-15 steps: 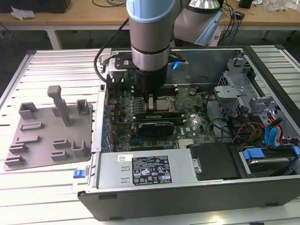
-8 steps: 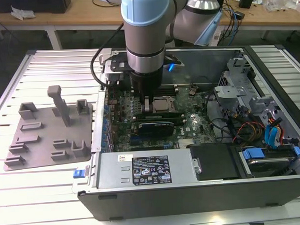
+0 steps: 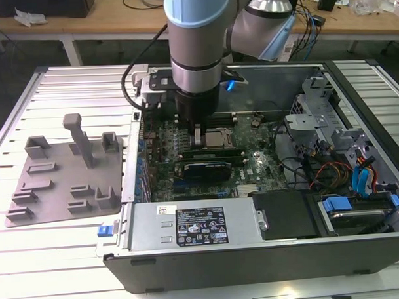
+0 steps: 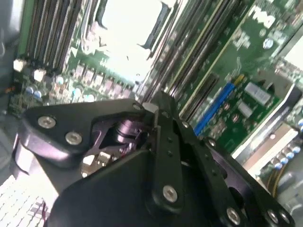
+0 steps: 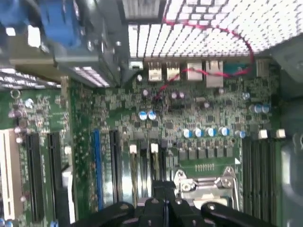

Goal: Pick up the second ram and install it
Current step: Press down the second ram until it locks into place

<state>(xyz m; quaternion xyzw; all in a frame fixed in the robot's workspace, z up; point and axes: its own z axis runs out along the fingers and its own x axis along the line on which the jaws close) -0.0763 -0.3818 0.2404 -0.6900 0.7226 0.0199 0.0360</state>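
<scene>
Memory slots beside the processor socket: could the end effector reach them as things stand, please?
Probably yes. The end effector hangs low in the open case, directly over the slots by the socket, and nothing appears to lie between them.

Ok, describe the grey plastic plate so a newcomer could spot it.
Find the open computer case in the exterior view. On the slatted table beside it, toward that view's left, lies the grey plate. Nothing else nearby has its raised blocks and one tall post.
</scene>
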